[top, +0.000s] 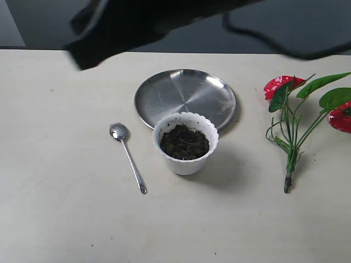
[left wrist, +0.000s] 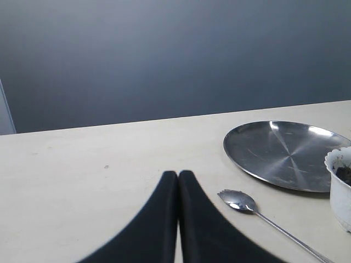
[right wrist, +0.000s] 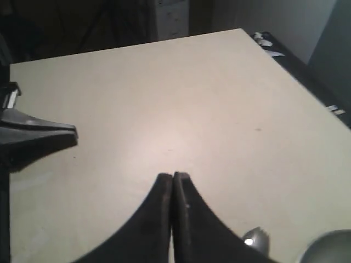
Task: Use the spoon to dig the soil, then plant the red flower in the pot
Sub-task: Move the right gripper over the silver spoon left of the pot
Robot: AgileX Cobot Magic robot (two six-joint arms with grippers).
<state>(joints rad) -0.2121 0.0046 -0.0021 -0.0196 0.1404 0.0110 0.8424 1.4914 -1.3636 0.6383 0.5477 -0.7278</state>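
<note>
One mound of soil [top: 185, 141] inside the pot [top: 184, 165], on the desk [top: 66, 219], just in front of the plate [top: 181, 93]. Left of the pot, the spoon [top: 128, 155], lying flat. Well to the right, the red flower [top: 290, 153], on its side. Left pincer [left wrist: 178, 174] and right pincer [right wrist: 173, 176] both clenched, empty.

Soft even light, faint shadow beside the pot [top: 185, 143], sheen on the steel plate [top: 185, 97], blurry arm [top: 137, 24] overhead
</note>
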